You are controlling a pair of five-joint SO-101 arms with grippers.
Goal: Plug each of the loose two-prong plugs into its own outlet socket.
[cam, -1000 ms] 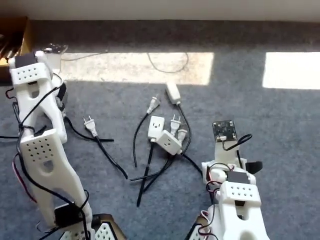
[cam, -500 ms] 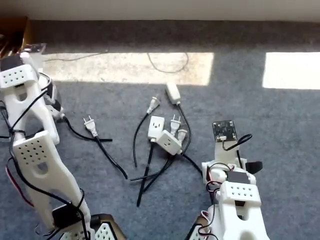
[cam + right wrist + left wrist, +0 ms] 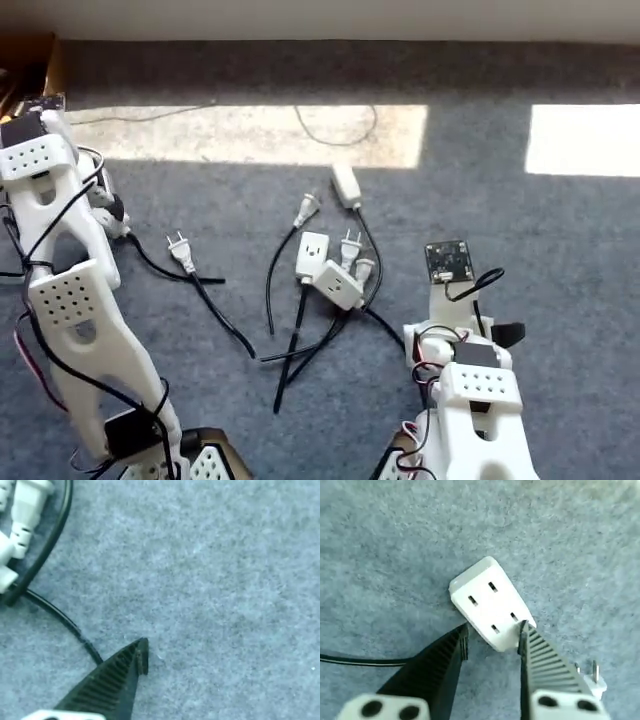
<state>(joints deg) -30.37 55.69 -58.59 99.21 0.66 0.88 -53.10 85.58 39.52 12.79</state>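
Left gripper (image 3: 493,629) shifted, outlet socket (image 3: 487,600) — between jaws

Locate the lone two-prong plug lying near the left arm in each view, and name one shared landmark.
High view: the lone plug lies between the left arm and the socket cluster.
Left wrist view: the plug sits beside the left hand, near the outlet block.
Right wrist view: other white plugs instead.
Shared landmark: the grey carpet.

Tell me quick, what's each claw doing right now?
Left claw: open, straddling the end of an outlet socket.
Right claw: cannot be told.
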